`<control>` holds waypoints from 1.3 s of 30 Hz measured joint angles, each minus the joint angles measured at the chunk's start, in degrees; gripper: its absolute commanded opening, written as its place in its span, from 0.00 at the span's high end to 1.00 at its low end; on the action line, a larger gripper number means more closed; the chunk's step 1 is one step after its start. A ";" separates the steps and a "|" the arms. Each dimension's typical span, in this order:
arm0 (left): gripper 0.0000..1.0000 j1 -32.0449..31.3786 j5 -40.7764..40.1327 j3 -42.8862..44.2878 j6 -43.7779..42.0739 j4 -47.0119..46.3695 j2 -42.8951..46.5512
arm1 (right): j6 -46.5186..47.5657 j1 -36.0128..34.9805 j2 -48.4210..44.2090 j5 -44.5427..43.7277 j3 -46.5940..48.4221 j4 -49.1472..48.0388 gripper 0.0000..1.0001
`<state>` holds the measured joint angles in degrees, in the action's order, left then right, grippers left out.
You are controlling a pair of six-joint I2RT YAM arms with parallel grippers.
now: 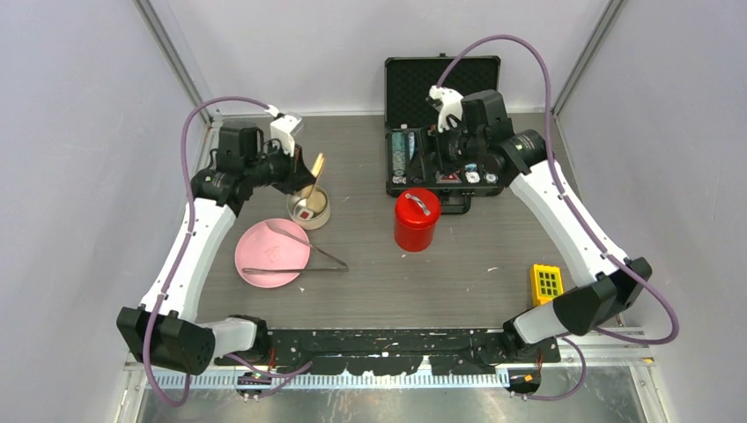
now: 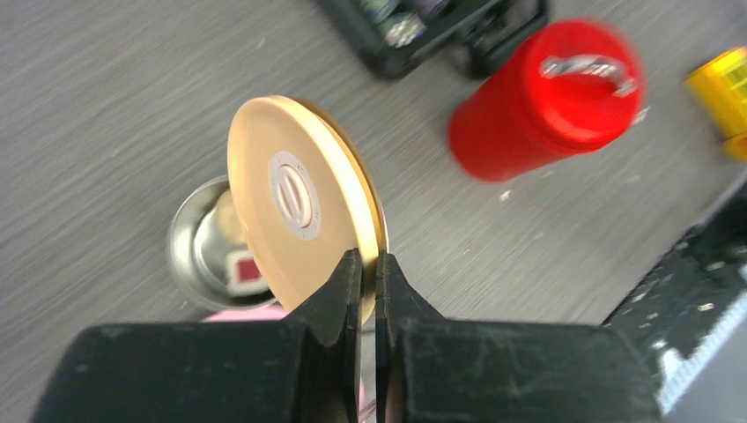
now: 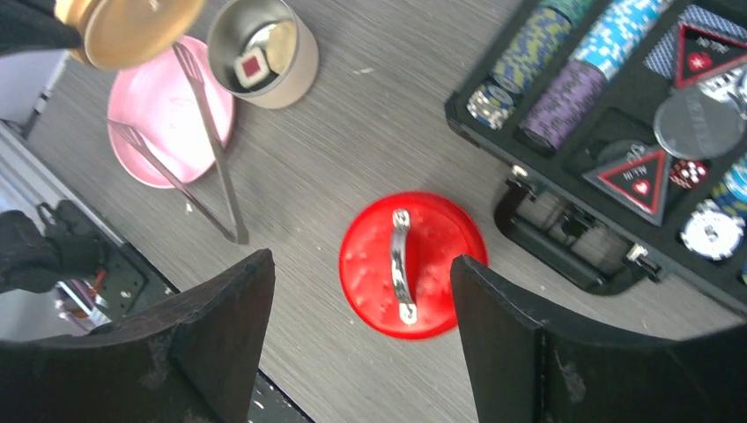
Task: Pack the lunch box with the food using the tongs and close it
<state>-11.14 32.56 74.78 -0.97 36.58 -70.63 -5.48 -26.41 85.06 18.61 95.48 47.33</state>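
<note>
Jaws on the right arm are standing wide open and gripping nothing; in the right wrist view the two dark fingers (image 3: 220, 352) are framing the red canister (image 3: 412, 264) from above without touching it. Jaws on the left arm are pinching almost shut on the rim of the beige disc lid (image 2: 299, 203), holding it on edge and tilted in the air, just above and beside the steel bowl (image 2: 189, 247). Everything else is resting on the grey counter (image 1: 370, 291). At the far side the black case (image 1: 440, 79) is lying open, showing rows of poker chips, and the right arm is hanging over its front edge. Just in front of the case, the canister is standing upright near the middle of the counter, wearing its red lid with the steel handle (image 3: 402, 264) on top. To the left, the pink plate (image 1: 264, 247) is lying flat, and the tongs (image 3: 212, 145) are resting across it, their two slim arms spreading over the plate while the joined tip is lying on the counter to its right. Behind the plate, the steel bowl is sitting uncovered, close to but apart from the plate. Well apart, near the right arm's base, a yellow block toy (image 1: 546, 282) is sitting. Inside the bowl, a white cube with a red centre (image 3: 252, 66) is lying beside a pale lump.
</note>
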 measured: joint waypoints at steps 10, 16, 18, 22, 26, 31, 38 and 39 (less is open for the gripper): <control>1.00 -8.52 -23.26 -0.02 -16.98 10.25 -3.17 | 3.72 3.43 -6.73 -2.86 -5.20 1.09 0.22; 1.00 -16.68 -37.07 -3.58 -22.16 8.94 -5.25 | 3.67 5.27 -6.84 -2.73 -5.73 0.96 0.22; 1.00 -18.08 -40.26 -4.61 -23.30 8.46 -6.21 | 3.67 5.27 -6.84 -2.54 -5.79 0.96 0.22; 1.00 -18.80 -44.35 -5.62 -24.41 6.84 -8.48 | 3.65 5.51 -6.84 -2.12 -5.81 0.87 0.22; 1.00 -19.41 -47.10 -7.08 -25.46 4.20 -9.40 | 3.61 6.03 -7.10 -1.90 -5.99 0.72 0.22; 1.00 -20.79 -48.33 -7.82 -26.60 1.44 -11.63 | 3.54 6.40 -7.58 -1.62 -6.14 0.72 0.22; 1.00 -21.22 -48.54 -9.09 -26.95 -0.44 -15.02 | 3.39 6.64 -7.58 -1.14 -6.38 0.70 0.22; 1.00 -21.22 -48.54 -9.14 -26.95 -0.72 -15.41 | 3.37 6.67 -7.58 -1.09 -6.45 0.72 0.22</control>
<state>-32.36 -15.99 65.65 -27.92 35.86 -86.04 -2.11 -19.75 77.47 17.52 89.03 48.05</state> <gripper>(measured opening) 0.032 0.781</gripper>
